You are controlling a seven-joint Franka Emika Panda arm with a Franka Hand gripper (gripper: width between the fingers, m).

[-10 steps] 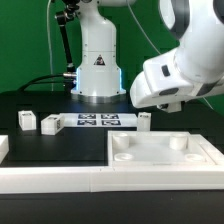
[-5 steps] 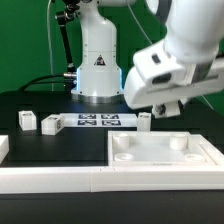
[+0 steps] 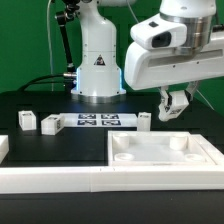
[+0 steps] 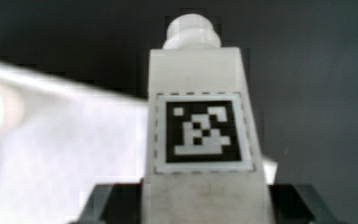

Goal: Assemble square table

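Square table slab (image 3: pixel 165 152) lies flat at 5 o'clock in exterior view. Gripper (image 3: pixel 176 107) hangs above it at 3 o'clock, clamped on tagged leg (image 4: pixel 202 120). Loose leg (image 3: pixel 50 123) at 9 o'clock.

Tool (image 3: pixel 176 112) clamped on a white leg (image 3: pixel 178 105) — held clear of the square slab (image 3: pixel 150 155), marker board (image 3: pixel 98 121) behind

Black table (image 3: pixel 62 146) carries slab (image 3: pixel 160 158), 3 legs (image 3: pixel 50 124), marker board (image 3: pixel 98 121), rail (image 3: pixel 50 181).
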